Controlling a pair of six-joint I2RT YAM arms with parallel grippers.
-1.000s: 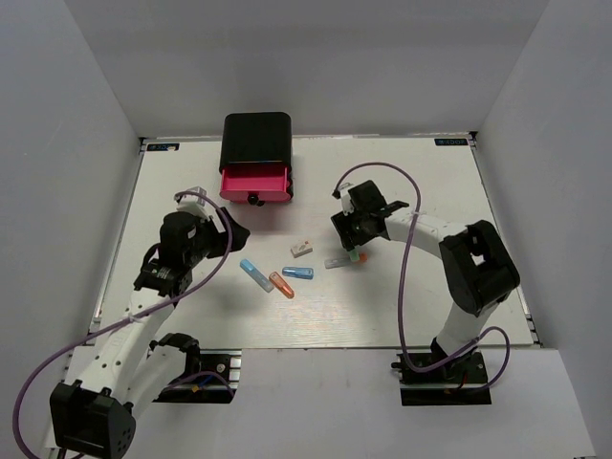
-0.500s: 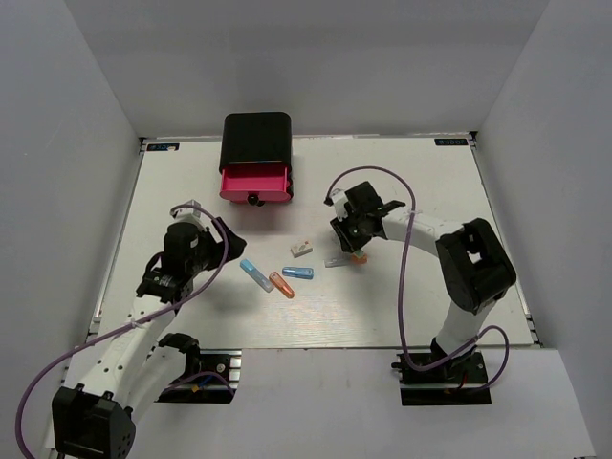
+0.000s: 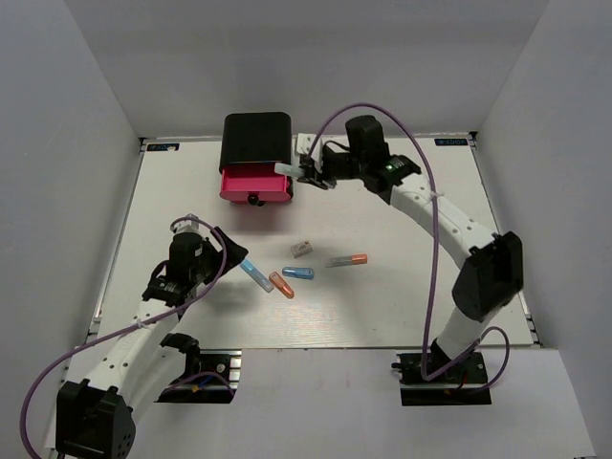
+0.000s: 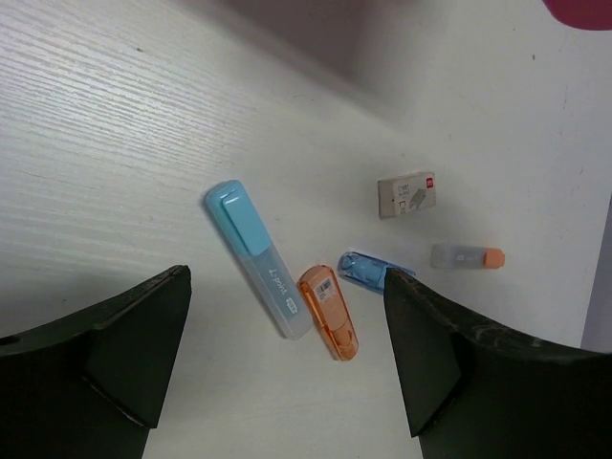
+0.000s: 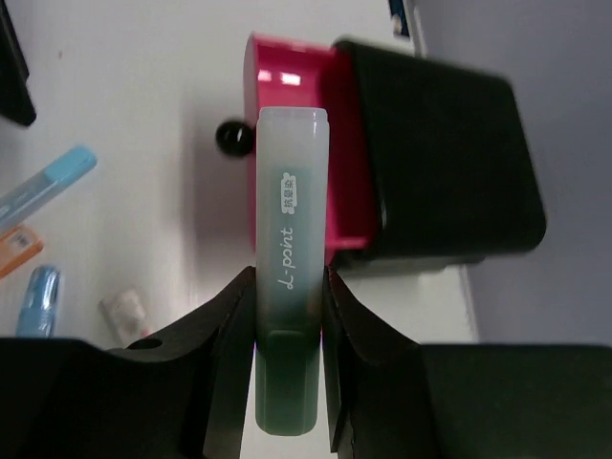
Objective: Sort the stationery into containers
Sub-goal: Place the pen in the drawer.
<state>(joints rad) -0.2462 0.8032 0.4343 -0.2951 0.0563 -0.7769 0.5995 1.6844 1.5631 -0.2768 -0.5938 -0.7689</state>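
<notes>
moved: right fingers (image 5: 225,335) are up off the mid bench (image 3: 430,191), now at the open drawer (image 3: 255,182).
right fingers: pinching pale green piece (image 5: 290,239) at the drawer's right edge.
left fingers (image 4: 124,354): spread, near light blue piece (image 4: 258,258).
step: delivery; next likely centre over the drawer, then release.

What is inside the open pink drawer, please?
Only bare pink floor shows inside the open drawer. The pale highlighter held by the right gripper covers a strip of it, and the black cabinet hides its back part.
</notes>
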